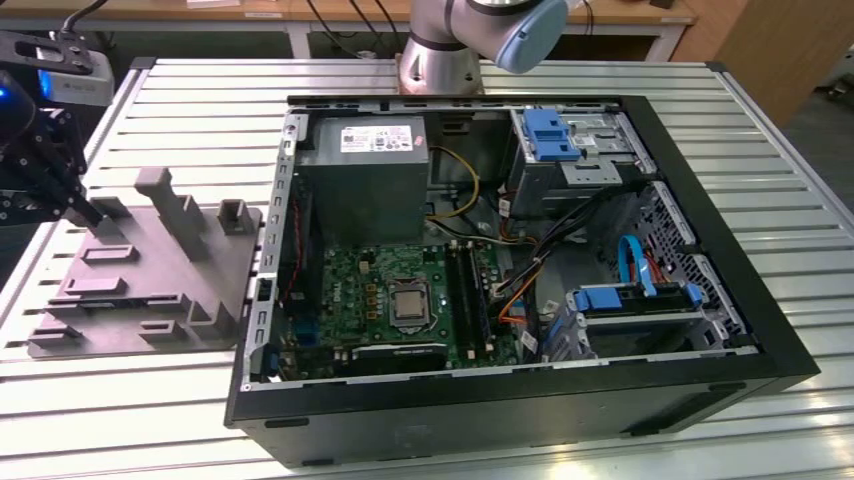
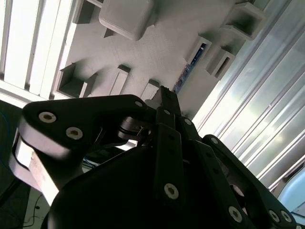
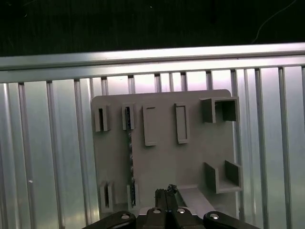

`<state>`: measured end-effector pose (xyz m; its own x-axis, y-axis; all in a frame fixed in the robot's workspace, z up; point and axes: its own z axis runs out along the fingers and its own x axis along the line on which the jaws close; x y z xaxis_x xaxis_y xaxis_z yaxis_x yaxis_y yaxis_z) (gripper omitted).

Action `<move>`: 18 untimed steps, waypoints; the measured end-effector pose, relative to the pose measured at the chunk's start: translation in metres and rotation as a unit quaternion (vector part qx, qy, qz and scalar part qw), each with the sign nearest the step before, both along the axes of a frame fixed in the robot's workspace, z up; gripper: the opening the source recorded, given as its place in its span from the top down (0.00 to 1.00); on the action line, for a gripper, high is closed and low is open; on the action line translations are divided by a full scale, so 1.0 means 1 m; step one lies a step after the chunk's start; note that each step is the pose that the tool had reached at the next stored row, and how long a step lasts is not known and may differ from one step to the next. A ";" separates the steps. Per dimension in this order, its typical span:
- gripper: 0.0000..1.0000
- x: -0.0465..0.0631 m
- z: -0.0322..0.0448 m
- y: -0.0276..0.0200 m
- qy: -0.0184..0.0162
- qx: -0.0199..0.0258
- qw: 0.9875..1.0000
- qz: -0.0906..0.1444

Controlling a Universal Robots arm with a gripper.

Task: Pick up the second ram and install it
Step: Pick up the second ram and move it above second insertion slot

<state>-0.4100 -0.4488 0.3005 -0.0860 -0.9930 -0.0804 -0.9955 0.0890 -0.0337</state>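
Second ram stands on edge in the slots of the grey holder, not yet lifted, so both the pick and the install are left to do. My gripper hangs just above the holder beside the stick, fingers pressed together on nothing. In the exterior view the holder sits at 9 o'clock from the open computer case, with my gripper over its 10 o'clock corner. I cannot tell whether the motherboard sockets already carry a stick. My own linkage hides much of the holder in the second wrist view.
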 end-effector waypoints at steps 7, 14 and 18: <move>0.90 0.000 -0.0086 0.0000 0.000 0.000 1.000 0.000; 0.90 0.000 -0.0163 0.0000 0.002 -0.001 1.000 0.000; 0.90 0.000 -0.0185 -0.0001 0.017 -0.001 1.000 0.001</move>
<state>-0.4100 -0.4489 0.2821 -0.0875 -0.9933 -0.0756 -0.9961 0.0877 0.0005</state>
